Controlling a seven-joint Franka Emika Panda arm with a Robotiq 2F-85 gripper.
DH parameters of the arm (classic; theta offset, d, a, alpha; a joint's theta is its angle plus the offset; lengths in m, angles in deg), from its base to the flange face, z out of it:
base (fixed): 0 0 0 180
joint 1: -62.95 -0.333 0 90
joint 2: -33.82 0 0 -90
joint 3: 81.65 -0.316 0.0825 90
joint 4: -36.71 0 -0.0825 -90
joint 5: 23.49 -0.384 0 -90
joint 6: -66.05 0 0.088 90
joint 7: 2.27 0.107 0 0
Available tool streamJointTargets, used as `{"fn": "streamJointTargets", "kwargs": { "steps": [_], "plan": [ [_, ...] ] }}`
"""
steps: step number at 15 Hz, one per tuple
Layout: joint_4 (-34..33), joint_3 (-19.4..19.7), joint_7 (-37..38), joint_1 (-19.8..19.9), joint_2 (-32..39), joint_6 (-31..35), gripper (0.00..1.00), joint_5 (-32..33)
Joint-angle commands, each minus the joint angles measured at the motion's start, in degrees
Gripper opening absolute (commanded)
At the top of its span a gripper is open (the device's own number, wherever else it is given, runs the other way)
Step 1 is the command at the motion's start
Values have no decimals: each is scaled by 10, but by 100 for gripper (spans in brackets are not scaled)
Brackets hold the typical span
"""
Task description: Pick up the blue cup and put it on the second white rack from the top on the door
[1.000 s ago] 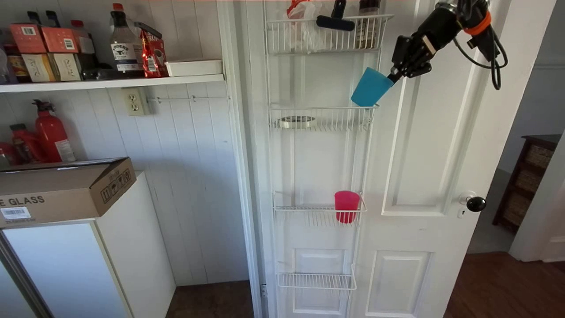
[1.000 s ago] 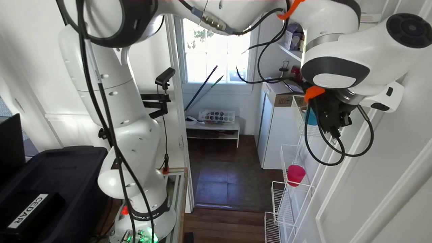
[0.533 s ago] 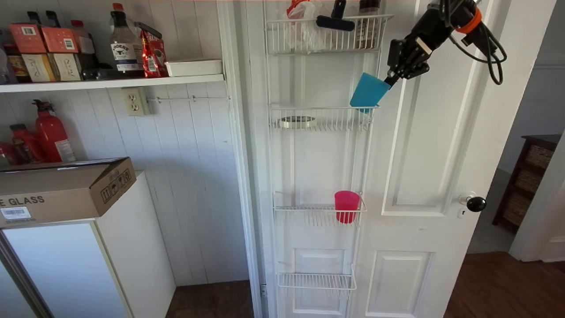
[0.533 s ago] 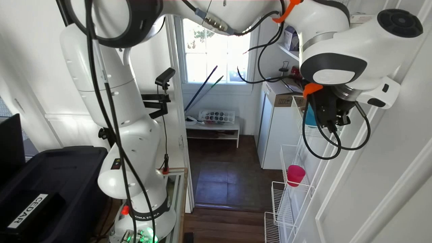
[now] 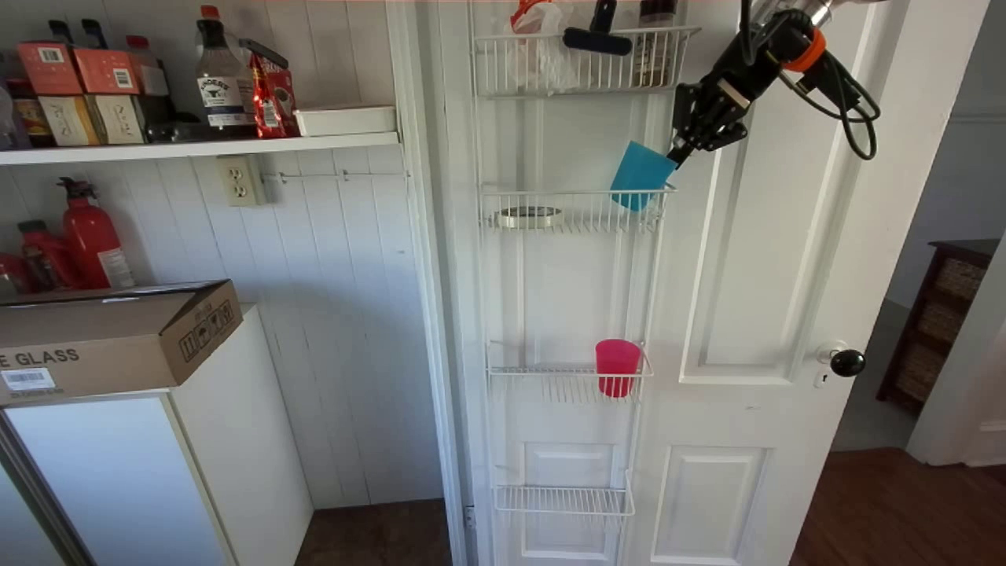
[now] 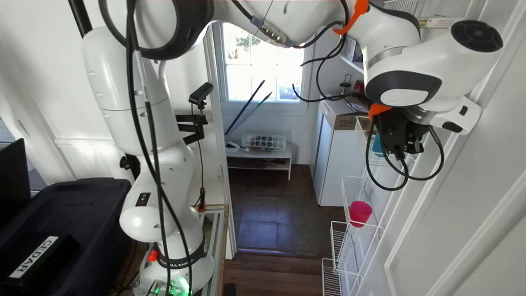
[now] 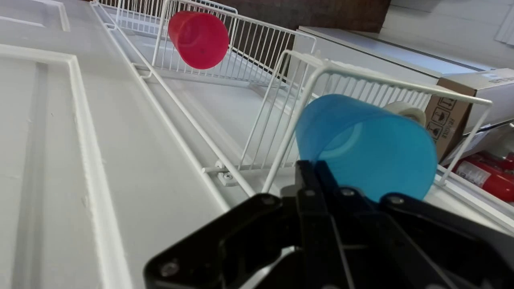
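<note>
As the blue cup hangs tilted: my gripper pinches its wall by the mouth, the base behind the front rail of the second white rack, contact with the rack's floor unclear
Lower corner: bound to land first, so release at this slant could topple the cup
End wires: just beside cup and gripper, a likely snag on backing out
Pale roll: well apart, leaving sideways room
Wire basket: overhead, probably limiting lift
</note>
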Motion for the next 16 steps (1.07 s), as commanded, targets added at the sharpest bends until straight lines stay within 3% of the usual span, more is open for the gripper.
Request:
{"fn": "streamJointTargets", "kwargs": {
  "steps": [1, 8, 10, 16],
  "plan": [
    [-27, -6, 43, -4, 21, 6, 1, 29],
    [-32, -10, 80, -4, 26, 4, 3, 58],
    [-32, -10, 84, -4, 26, 3, 29, 62],
    [-22, -7, 71, 0, 10, 7, 69, 48]
  ]
}}
